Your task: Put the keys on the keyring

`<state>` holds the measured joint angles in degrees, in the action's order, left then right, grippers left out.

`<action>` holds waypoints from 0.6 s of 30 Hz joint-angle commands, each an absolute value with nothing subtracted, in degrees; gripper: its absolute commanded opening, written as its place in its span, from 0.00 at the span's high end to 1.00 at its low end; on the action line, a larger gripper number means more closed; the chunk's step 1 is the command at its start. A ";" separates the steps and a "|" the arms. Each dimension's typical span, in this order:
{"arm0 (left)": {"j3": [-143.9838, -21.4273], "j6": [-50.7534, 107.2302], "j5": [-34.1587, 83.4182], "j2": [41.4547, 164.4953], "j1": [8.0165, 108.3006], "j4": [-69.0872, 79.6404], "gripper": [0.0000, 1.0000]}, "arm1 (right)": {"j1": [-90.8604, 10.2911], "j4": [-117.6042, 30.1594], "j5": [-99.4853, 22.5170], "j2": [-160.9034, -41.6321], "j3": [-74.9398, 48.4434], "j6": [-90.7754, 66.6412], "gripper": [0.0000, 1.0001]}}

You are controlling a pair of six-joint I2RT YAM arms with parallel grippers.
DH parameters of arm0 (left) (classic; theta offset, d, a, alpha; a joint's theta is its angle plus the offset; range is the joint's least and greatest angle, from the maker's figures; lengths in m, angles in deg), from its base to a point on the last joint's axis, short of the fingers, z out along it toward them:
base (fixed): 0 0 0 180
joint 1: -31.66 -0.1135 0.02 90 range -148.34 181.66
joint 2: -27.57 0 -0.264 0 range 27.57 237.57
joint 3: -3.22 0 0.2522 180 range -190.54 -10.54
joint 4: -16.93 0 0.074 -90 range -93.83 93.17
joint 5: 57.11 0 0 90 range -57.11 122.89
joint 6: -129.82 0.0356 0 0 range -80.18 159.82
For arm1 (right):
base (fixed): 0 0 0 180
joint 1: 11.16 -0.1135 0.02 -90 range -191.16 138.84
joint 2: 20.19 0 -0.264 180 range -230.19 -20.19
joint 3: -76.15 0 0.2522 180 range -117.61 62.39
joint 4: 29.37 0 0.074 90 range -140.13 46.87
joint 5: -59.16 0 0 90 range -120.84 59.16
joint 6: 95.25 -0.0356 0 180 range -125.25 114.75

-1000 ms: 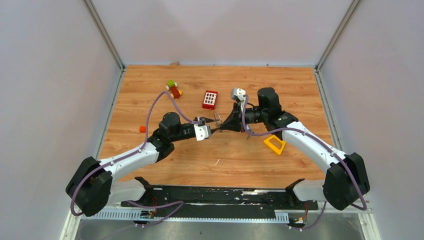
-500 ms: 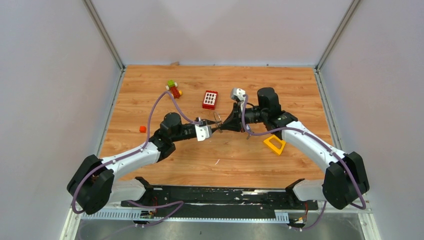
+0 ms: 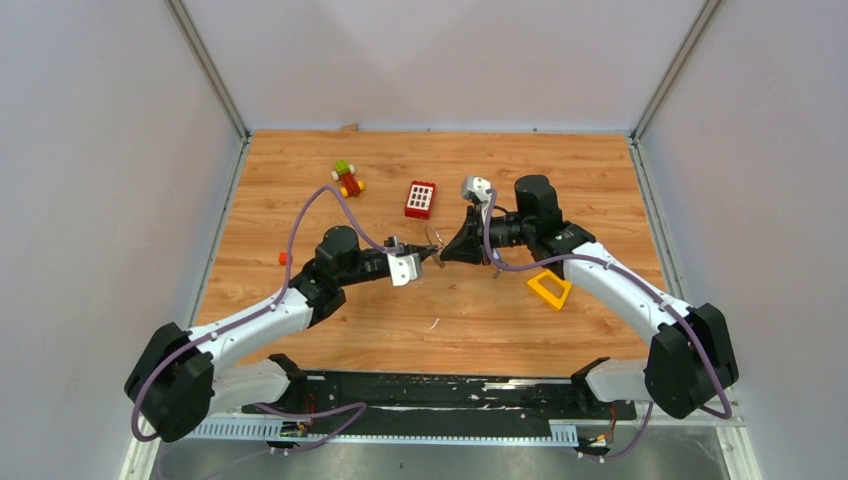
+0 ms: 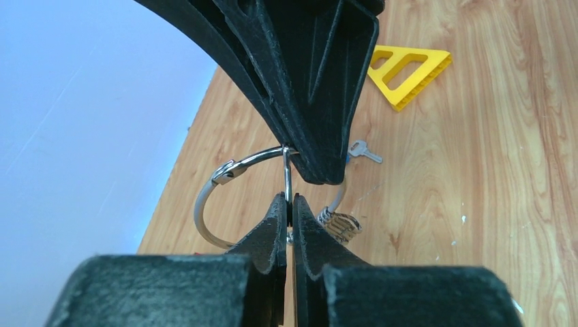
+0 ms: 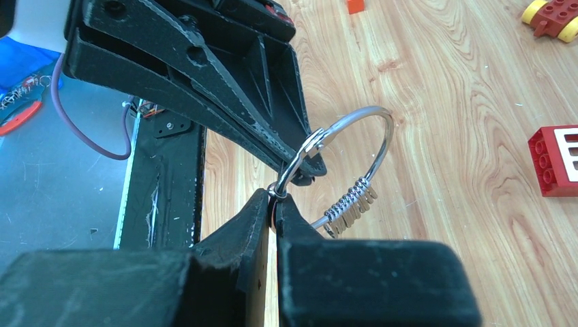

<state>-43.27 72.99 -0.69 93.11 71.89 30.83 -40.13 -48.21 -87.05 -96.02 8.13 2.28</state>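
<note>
My two grippers meet above the table's middle. The right gripper is shut on the keyring, a thin silver wire ring held off the wood; it also shows in the left wrist view. Several silver keys hang bunched on the ring. The left gripper is shut on a thin silver key, seen edge-on, whose top touches the ring beside the right fingers. One loose key lies on the wood beyond. In the top view the left gripper and the right gripper nearly touch.
A yellow triangular block lies right of the grippers. A red brick sits behind them. A small toy pile is at the back left, an orange cube at the left. Walls enclose the wooden table.
Both grippers have stayed almost in place, still joined at the ring. The left arm's elbow has swung a little toward the left.
</note>
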 commanded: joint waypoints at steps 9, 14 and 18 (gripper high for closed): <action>-49.46 77.29 -2.80 85.23 72.22 6.48 1.00 | -38.67 -46.82 -80.90 -96.36 7.28 3.54 1.00; -50.78 75.98 -4.29 84.47 72.28 3.44 1.00 | -38.61 -46.93 -80.66 -97.29 7.11 3.23 1.00; -51.77 73.40 -4.32 85.81 72.27 3.44 1.00 | -38.83 -46.84 -80.23 -97.92 7.04 2.75 1.00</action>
<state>-49.61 76.22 0.23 86.20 71.91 8.28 -40.37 -49.52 -86.06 -96.98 8.13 2.30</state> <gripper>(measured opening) 0.039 0.048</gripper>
